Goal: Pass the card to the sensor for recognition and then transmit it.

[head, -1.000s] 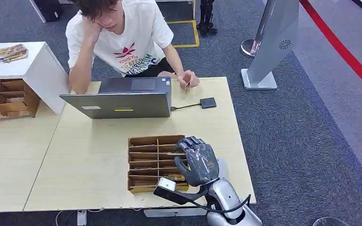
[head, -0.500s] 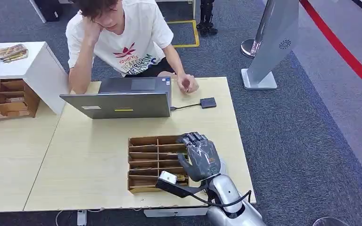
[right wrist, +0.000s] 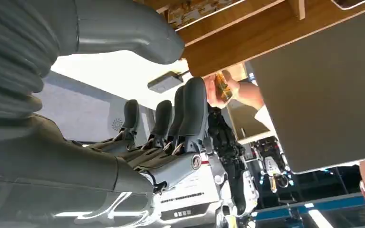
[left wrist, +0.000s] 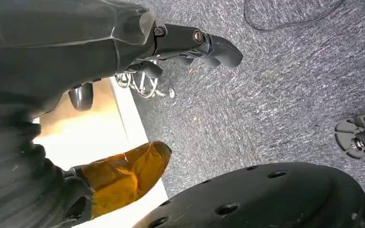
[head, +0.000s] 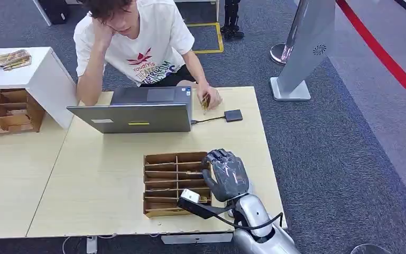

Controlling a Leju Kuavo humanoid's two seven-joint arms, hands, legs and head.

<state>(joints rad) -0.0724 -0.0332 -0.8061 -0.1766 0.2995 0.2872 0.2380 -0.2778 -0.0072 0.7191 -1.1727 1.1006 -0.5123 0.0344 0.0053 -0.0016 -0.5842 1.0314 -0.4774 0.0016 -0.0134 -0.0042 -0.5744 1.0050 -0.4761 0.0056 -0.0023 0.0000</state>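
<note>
Hovering empty with fingers (head: 218, 156) loosely spread beside the wooden organizer (head: 172, 182), the right hand (head: 227, 177) should be lowered squarely onto a card (head: 193, 173) lying in its slots.

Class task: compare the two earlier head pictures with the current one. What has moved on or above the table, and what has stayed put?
The right hand has barely moved and still hovers by the right side of the wooden card rack, holding nothing. The person's hand now shows a card. Laptop and sensor stayed put.
</note>
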